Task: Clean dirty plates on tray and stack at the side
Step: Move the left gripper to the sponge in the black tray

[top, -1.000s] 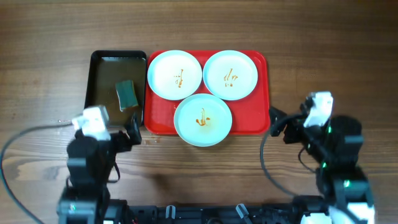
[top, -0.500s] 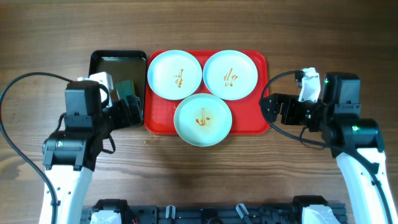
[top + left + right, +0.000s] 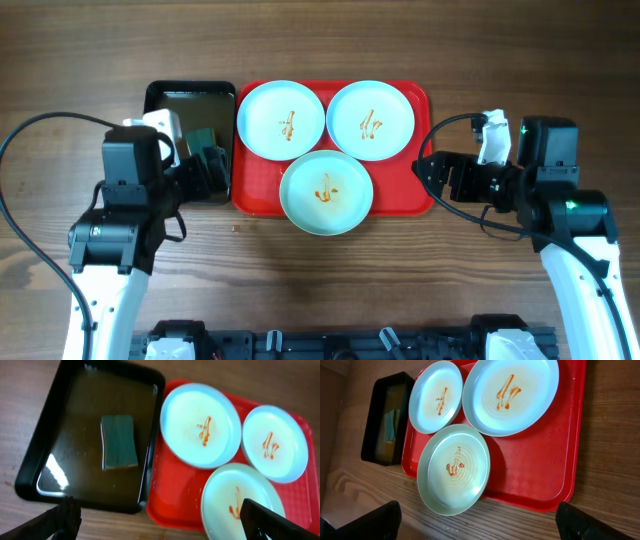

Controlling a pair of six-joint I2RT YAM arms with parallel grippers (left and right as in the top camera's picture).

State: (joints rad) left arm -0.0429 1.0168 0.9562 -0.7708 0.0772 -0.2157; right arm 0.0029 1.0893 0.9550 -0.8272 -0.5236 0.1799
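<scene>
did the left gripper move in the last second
Yes. Overhead, the left gripper moved up the frame, from the table just below the black tray to over its lower right corner.

Lab-style robot workbench: wooden table (image 3: 320,270), two mounted arms (image 3: 110,240), staged red tray (image 3: 400,190) of smeared plates (image 3: 326,192).

On the desk (image 3: 320,290) the tray (image 3: 405,190) lies with a smaller tray (image 3: 150,130) just beside it on the left, and a sponge (image 3: 119,441) lies in the smaller tray. At the back of the tray the left plate (image 3: 281,118) and the right plate (image 3: 370,120) sit side by side. The third plate (image 3: 326,192) sits in front between them and overhangs the tray's front edge.
</scene>
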